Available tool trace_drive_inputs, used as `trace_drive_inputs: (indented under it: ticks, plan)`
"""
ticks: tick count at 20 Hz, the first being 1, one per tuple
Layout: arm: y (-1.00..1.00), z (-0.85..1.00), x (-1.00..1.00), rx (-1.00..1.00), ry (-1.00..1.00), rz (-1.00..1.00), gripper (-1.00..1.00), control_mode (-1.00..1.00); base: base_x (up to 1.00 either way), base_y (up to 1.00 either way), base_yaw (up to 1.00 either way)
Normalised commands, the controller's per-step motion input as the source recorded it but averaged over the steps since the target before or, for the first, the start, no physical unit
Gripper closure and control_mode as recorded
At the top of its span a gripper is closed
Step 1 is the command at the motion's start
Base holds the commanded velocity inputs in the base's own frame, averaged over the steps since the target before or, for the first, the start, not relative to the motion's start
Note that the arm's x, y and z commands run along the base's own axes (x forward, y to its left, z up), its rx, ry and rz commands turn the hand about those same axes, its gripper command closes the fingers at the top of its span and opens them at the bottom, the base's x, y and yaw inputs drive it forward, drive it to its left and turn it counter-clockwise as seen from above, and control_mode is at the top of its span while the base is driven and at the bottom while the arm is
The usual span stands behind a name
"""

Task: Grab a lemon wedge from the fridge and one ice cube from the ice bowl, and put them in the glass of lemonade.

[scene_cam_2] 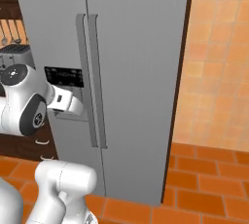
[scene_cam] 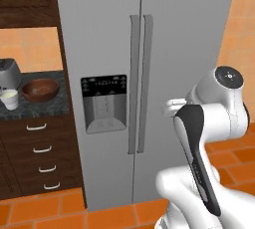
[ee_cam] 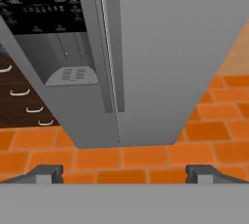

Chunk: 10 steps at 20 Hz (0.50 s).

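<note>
The grey steel fridge (scene_cam: 189,49) stands shut in front of the robot, its two long vertical handles (scene_cam: 139,83) side by side down the middle and the black dispenser panel (scene_cam: 103,90) on the left door. The arm is folded up near the right door, and the gripper (ee_cam: 124,174) hangs clear of the fridge with its finger tips (ee_cam: 47,173) spread wide and nothing between them, looking down at the orange floor tiles (ee_cam: 146,157) at the fridge's foot. To the left, on the dark speckled counter (scene_cam: 30,108), sits the reddish-brown ice bowl (scene_cam: 40,89). Just left of the bowl and a little nearer is the glass of lemonade (scene_cam: 10,98), with a steel toaster (scene_cam: 9,73) behind it. White-handled drawers (scene_cam: 42,148) run below the counter.
</note>
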Motion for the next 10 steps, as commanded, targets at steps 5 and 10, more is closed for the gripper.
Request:
trace_drive_inputs:
  ticks: [5,10]
  plan:
    - [0.00,0.00,0.00,0.00,0.00,0.00,-1.00,1.00,-0.63,0.00,-0.04]
    - [0.00,0.00,0.00,0.00,0.00,0.00,-1.00,1.00,-0.56,0.01,-0.02]
